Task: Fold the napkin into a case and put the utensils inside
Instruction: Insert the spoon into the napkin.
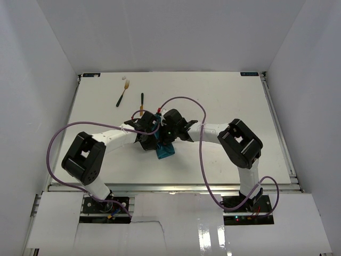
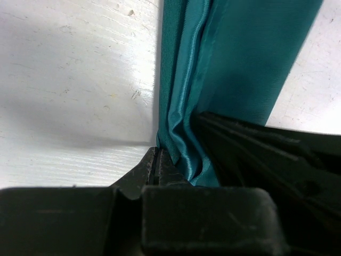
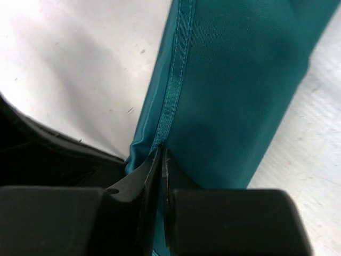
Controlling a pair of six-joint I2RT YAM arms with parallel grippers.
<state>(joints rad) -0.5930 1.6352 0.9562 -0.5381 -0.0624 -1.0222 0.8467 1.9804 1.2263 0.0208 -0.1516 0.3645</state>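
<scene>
Left fingers (image 2: pixel 171 173), seen close in the left wrist view, are pressed together on the folded left edge of the napkin (image 2: pixel 240 58), whose glossy teal layers bunch where they enter the grip. Right fingers (image 3: pixel 178 178), in the right wrist view, are likewise pressed together on the cloth, the stitched hem running straight down into the seam between them. In each wrist view the napkin stretches away from the fingers as a long teal band over the white surface (image 1: pixel 224 96), and the other arm's dark body shows alongside it.

From the top camera, both wrists meet near the middle of the surface, and only a small teal bunch of the cloth shows just below them.

Both utensils lie outside the napkin, toward the far left:
- **Knife** (image 1: pixel 141 104): just beyond the wrists, dark handle pointing away, yellowish blade toward them.
- **Fork** (image 1: pixel 123 93): to the left of the knife and apart from it, lying at a slant with its pale head at the far end.
</scene>
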